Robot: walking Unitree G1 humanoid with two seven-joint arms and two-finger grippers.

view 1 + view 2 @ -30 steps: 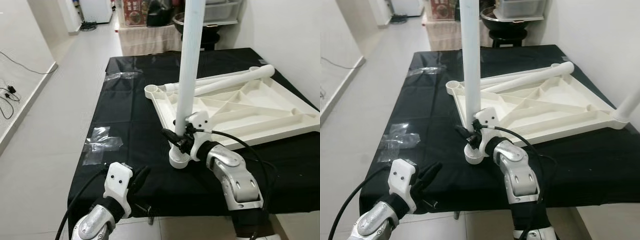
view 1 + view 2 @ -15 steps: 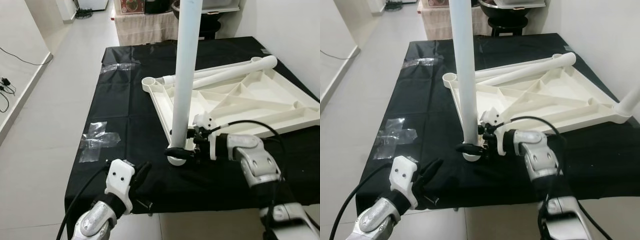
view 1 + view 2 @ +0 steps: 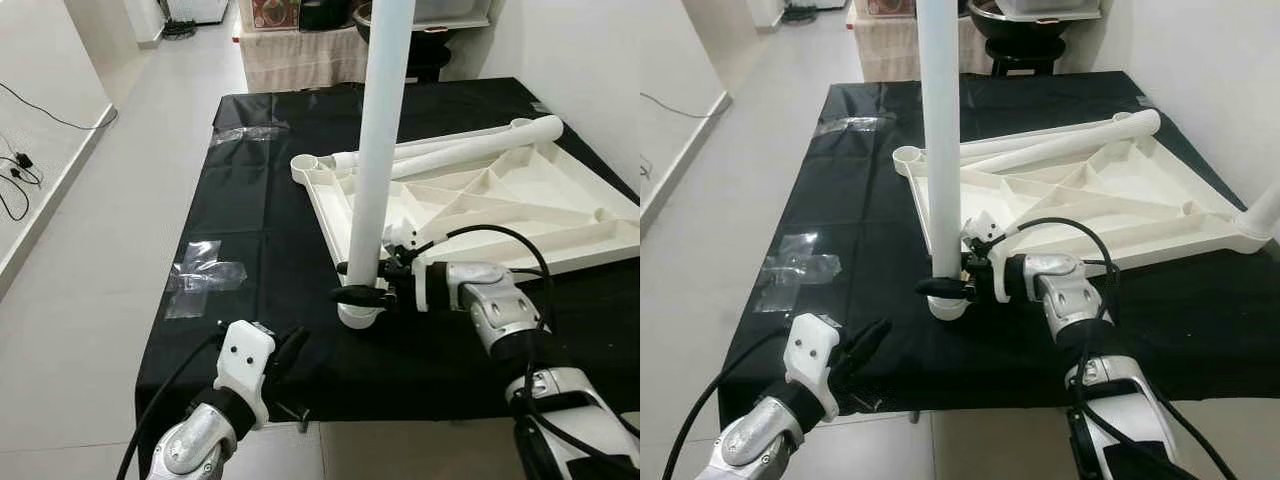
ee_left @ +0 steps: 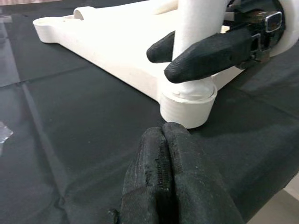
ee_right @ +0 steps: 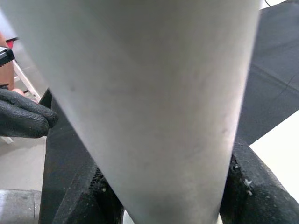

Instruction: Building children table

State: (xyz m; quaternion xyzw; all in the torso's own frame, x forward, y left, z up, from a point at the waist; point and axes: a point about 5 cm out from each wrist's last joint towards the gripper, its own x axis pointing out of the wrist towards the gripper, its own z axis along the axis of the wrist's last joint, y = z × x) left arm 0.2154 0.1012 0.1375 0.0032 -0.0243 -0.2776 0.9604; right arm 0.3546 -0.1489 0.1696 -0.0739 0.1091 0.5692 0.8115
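A white table top [image 3: 500, 215] lies upside down on a black cloth. One white leg [image 3: 383, 140] stands upright in the top's near corner socket [image 3: 358, 315]. My right gripper [image 3: 348, 282] reaches in from the right and is shut on this leg just above the socket; its fingers [image 4: 210, 46] wrap the tube [image 5: 154, 93]. Two loose legs [image 3: 470, 148] lie across the top's far side. Another upright leg [image 3: 1262, 210] stands at the top's right corner. My left gripper [image 3: 290, 345] hovers at the cloth's near edge, shut and holding nothing, with its fingertips [image 4: 163, 177] pointing at the socket.
The black cloth [image 3: 250, 220] covers a low platform with a drop at its near edge. Clear tape [image 3: 200, 280] sticks to the cloth at the left. Light floor with cables [image 3: 15, 180] lies to the left, a wall to the right, furniture [image 3: 300, 50] behind.
My right forearm has swung from below the leg out to the right and now lies level, still gripping the leg. The camera has shifted a little. The left gripper has barely moved.
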